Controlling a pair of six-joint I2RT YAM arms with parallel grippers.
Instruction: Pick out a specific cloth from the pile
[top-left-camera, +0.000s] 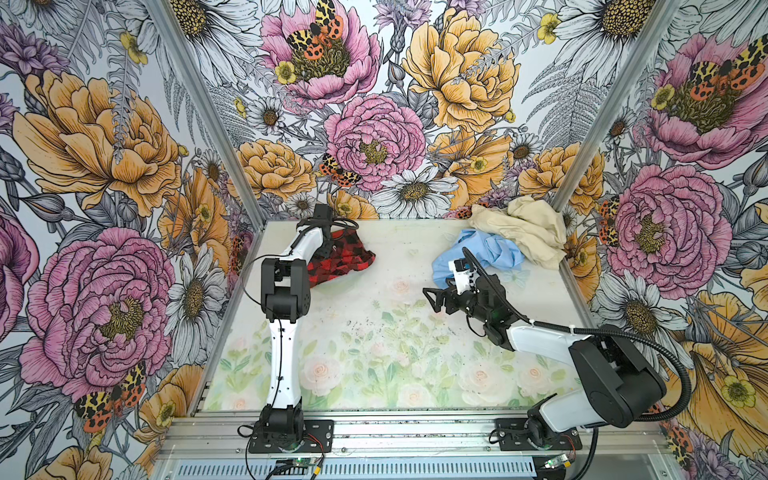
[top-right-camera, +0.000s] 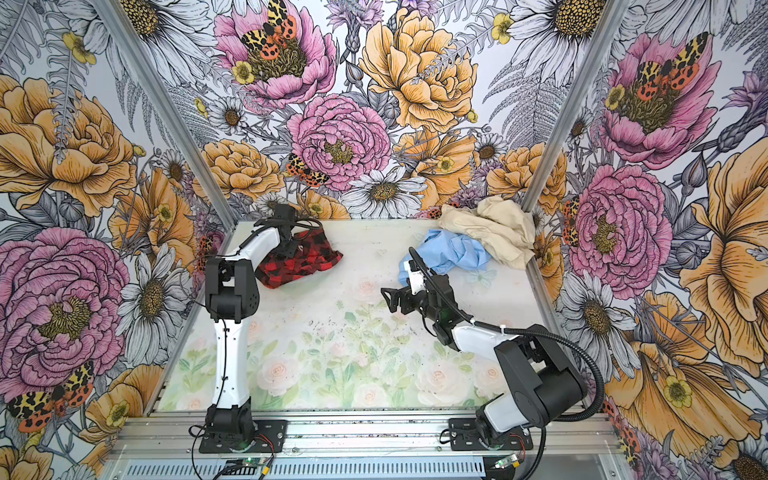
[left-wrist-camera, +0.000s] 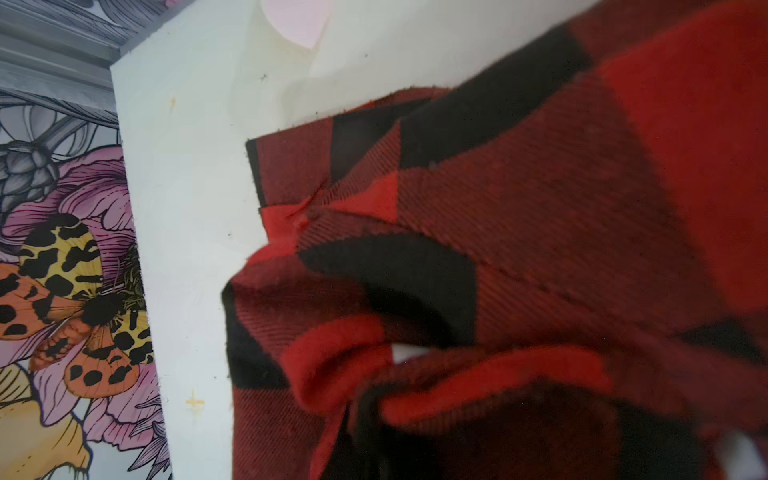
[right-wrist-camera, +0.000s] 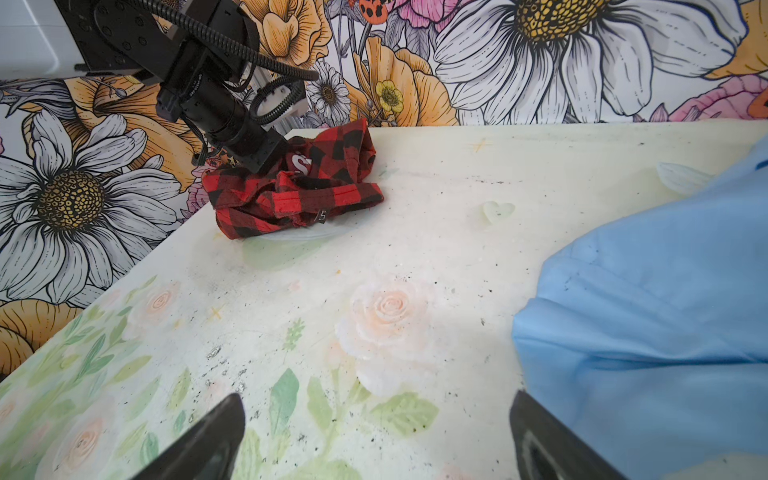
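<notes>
Table (top-left-camera: 374, 332): middle and near half bare, walls on three sides. Pile (top-left-camera: 507, 243) in far right corner, beige cloth (top-left-camera: 528, 228) touching blue cloth (top-left-camera: 486, 249). Plaid cloth (top-left-camera: 345, 257) well apart at far left, close to table edge. Left gripper (right-wrist-camera: 270, 158) clenched on plaid cloth fold. Right gripper (top-left-camera: 434, 299) spread wide, empty, beside blue cloth. Only right wrist view shows small black tag (right-wrist-camera: 322, 215) on hem.

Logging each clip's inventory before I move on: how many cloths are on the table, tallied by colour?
Red-and-black plaid cloth: 1
Light blue cloth: 1
Beige cloth: 1
Total: 3
</notes>
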